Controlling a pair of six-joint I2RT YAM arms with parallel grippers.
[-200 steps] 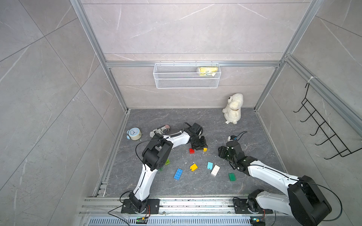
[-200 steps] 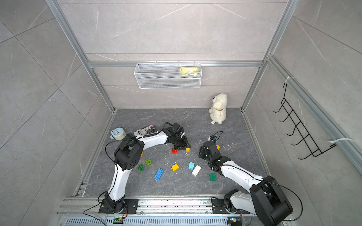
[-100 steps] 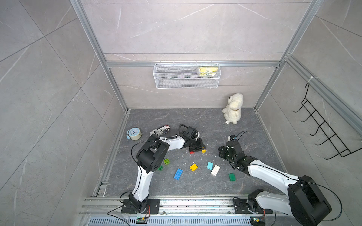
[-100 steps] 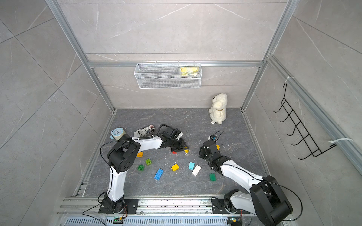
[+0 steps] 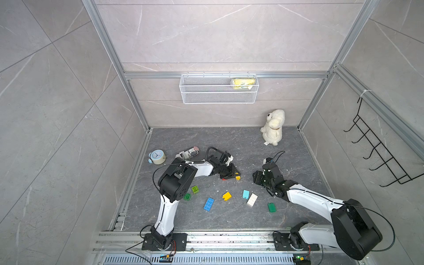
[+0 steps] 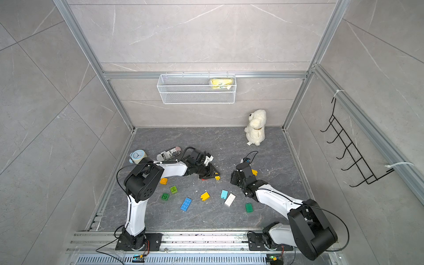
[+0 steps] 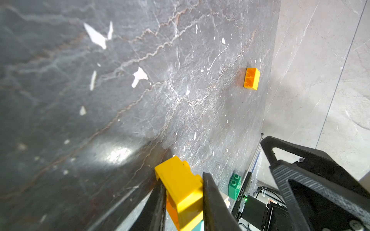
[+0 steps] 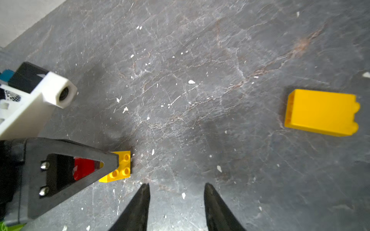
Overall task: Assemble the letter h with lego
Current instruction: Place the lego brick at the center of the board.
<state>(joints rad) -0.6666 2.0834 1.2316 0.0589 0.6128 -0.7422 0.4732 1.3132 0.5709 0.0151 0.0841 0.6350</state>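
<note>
What the left claw grips: a small yellow brick, pinched by its sides, studs up, low at the middle of the counter.
Why so held: I judge the side grip leaves studs and underside free for pressing onto a neighbour.
Red brick: just beside the yellow one, glimpsed through the finger's frame; joined or not, I cannot tell.
Right claw: open, empty, tips over bare counter near that pair, probably ready to steady it.
Orange-yellow brick: on its side, apart from the pair, nearer the right claw.
Loose lego: lime brick, green brick, blue brick, white brick and others lie toward the front edge, unjoined.
In the way: little; the left arm's elbow is near the lime and green bricks; plush toy at the back right corner and clock by the left edge are well apart.
</note>
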